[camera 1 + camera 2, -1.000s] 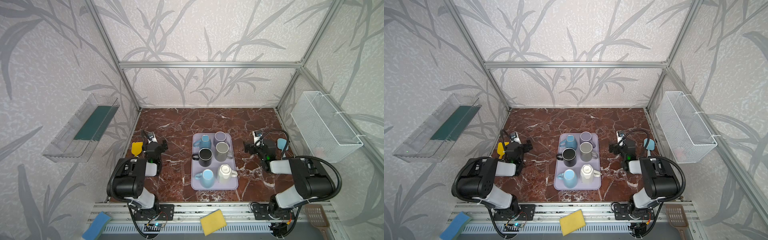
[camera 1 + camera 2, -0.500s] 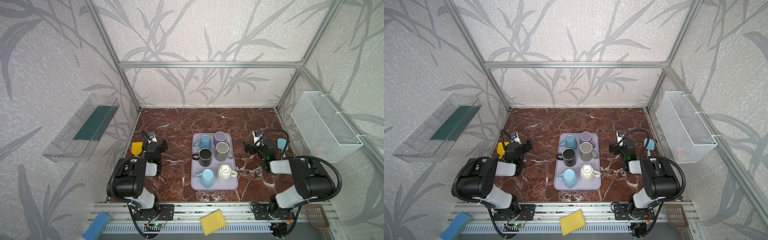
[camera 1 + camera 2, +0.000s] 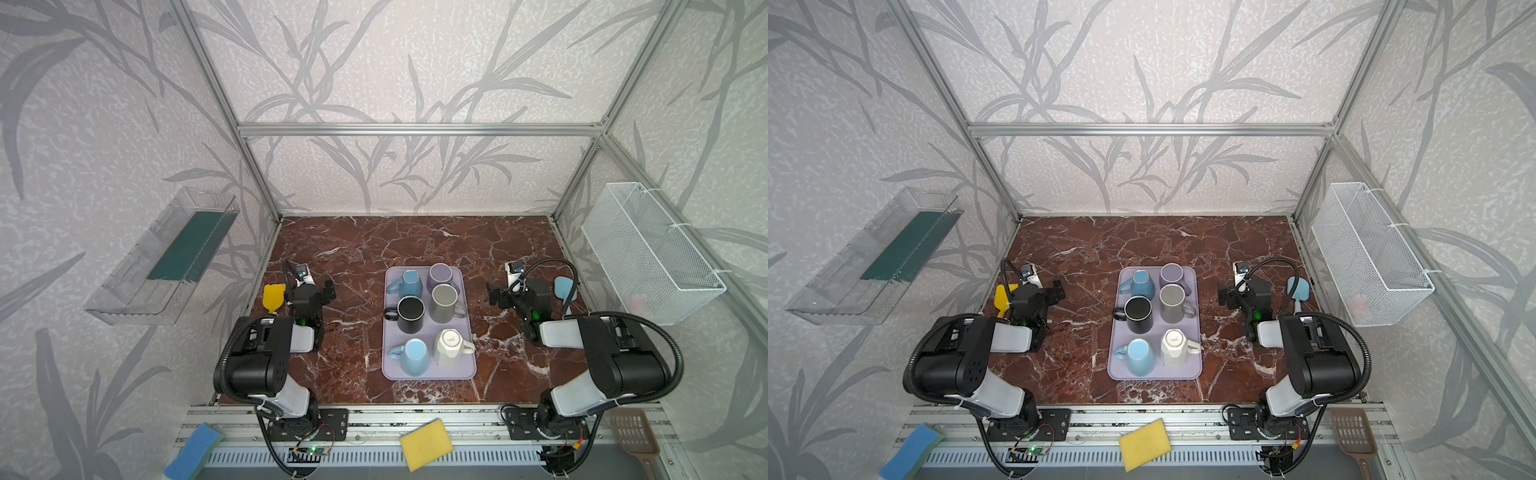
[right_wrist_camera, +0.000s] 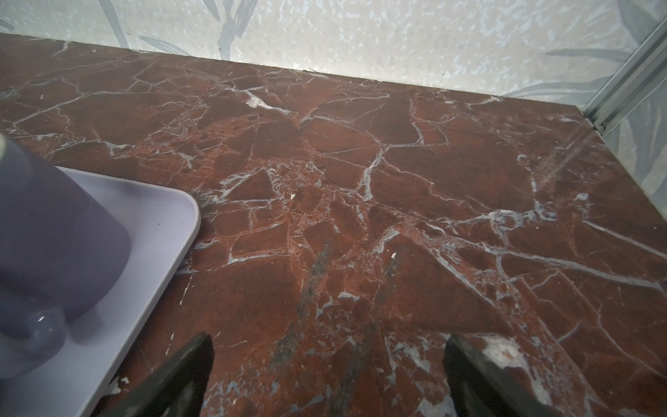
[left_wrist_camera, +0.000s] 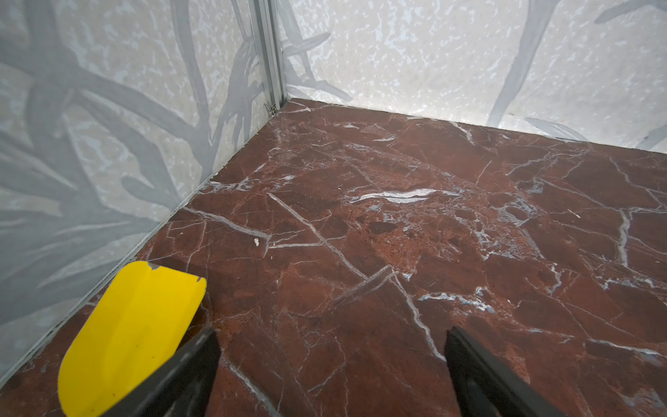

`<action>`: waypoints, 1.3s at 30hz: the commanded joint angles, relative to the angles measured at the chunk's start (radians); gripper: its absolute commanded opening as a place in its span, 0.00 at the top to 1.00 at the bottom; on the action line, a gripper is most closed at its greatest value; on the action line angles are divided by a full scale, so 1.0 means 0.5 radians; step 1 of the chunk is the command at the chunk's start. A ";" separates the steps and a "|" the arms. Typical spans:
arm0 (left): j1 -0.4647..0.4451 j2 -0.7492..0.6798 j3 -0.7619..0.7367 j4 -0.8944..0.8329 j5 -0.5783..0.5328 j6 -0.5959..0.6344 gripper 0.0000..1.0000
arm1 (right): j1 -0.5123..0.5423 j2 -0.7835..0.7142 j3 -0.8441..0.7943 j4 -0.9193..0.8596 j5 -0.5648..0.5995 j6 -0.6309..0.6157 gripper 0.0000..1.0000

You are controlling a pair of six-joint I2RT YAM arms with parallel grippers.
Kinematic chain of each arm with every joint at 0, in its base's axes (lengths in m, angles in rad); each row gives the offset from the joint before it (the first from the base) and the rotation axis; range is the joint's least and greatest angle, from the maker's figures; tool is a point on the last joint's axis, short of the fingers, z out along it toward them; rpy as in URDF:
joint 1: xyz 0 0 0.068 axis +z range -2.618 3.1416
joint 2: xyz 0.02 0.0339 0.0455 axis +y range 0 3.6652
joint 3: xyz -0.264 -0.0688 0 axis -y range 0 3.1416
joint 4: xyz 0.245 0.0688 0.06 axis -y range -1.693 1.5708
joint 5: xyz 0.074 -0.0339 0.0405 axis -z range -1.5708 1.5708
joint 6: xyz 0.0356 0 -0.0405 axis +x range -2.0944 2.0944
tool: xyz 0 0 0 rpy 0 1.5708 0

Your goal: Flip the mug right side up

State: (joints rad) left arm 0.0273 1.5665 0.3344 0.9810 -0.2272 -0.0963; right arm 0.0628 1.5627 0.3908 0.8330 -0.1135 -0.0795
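The left gripper (image 5: 330,337) and right gripper (image 4: 328,341) both gape wide and empty, low over the table (image 3: 415,245) on either side of the tray (image 3: 430,372). The white mug (image 3: 451,347) stands bottom-up in the tray's near right corner.

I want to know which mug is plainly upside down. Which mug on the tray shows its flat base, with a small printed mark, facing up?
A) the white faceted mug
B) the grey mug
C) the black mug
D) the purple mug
A: in both top views the white faceted mug, at the near right corner of the lilac tray, has its base with a small dark mark turned upward.
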 commanded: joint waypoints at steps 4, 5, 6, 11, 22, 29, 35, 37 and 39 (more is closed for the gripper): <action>-0.004 0.002 0.025 0.047 -0.018 0.033 0.01 | -0.006 -0.037 0.041 0.004 0.003 -0.007 0.01; -0.004 0.001 0.025 0.045 -0.018 0.034 0.01 | -0.006 -0.038 0.041 0.006 0.003 -0.009 0.01; -0.004 0.000 0.025 0.045 -0.018 0.033 0.01 | -0.006 -0.037 0.041 0.006 0.003 -0.007 0.01; -0.005 0.002 0.025 0.046 -0.020 0.034 0.01 | -0.006 -0.039 0.041 0.003 0.003 -0.008 0.01; -0.005 0.002 0.029 0.041 -0.018 0.035 0.01 | -0.006 -0.036 0.041 0.006 0.006 -0.008 0.01; -0.005 0.002 0.029 0.040 -0.021 0.034 0.01 | -0.009 -0.036 0.041 0.006 0.006 -0.006 0.01; -0.015 -0.002 0.032 0.043 -0.053 0.041 0.01 | -0.009 -0.036 0.041 0.006 0.006 -0.003 0.01; -0.028 -0.076 0.084 -0.143 -0.162 0.013 0.01 | -0.009 -0.038 0.041 0.006 0.006 -0.002 0.01; -0.026 -0.100 0.114 -0.238 -0.139 0.015 0.01 | -0.009 -0.036 0.041 0.006 0.006 -0.003 0.01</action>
State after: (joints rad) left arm 0.0193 1.5513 0.3550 0.9237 -0.2611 -0.0967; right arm 0.0628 1.5627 0.3908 0.8330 -0.1135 -0.0792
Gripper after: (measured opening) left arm 0.992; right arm 0.991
